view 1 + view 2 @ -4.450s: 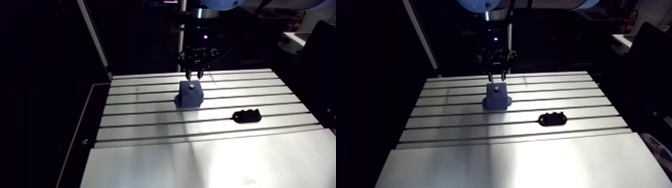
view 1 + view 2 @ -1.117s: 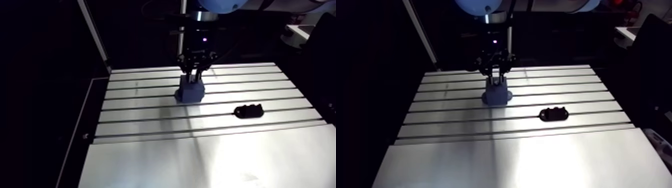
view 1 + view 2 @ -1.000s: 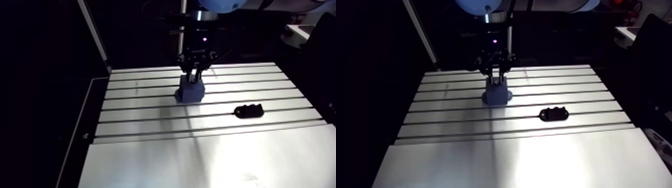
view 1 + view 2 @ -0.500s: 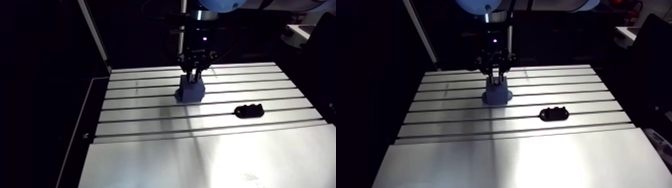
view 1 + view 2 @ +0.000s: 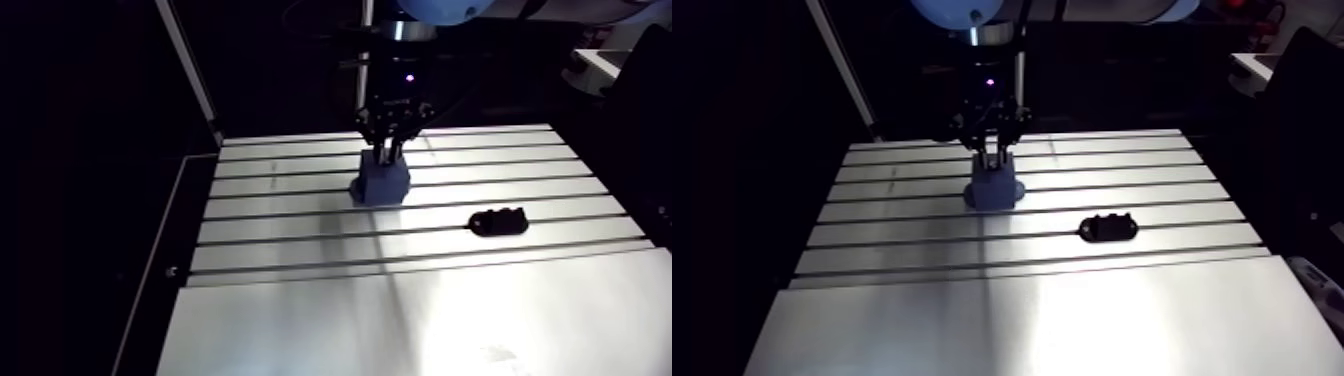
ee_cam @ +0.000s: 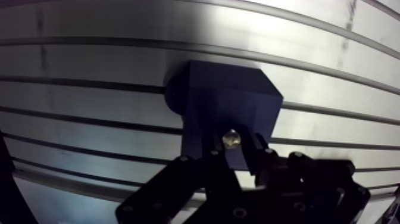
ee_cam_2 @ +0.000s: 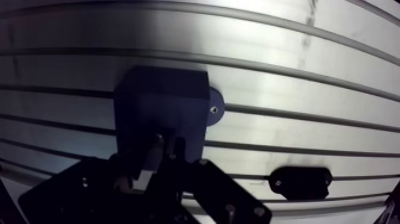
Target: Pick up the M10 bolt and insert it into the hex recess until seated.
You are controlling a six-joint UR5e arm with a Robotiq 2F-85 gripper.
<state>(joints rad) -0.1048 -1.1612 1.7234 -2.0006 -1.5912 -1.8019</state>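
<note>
Clamping the M10 bolt (image 6: 231, 139), the gripper (image 6: 234, 146) hovers over the blue block (image 6: 226, 95) — bright slotted table (image 5: 400, 310) beneath.

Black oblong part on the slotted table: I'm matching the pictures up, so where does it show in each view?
Arm view: the black oblong part lies toward the picture's right, nearer the camera than the blue block.
Wrist view, right eye: the part lies apart from the block, off to one side.
Wrist view, left eye: at the lower right, mostly hidden behind the gripper.
Shared landmark: the blue block.
</note>
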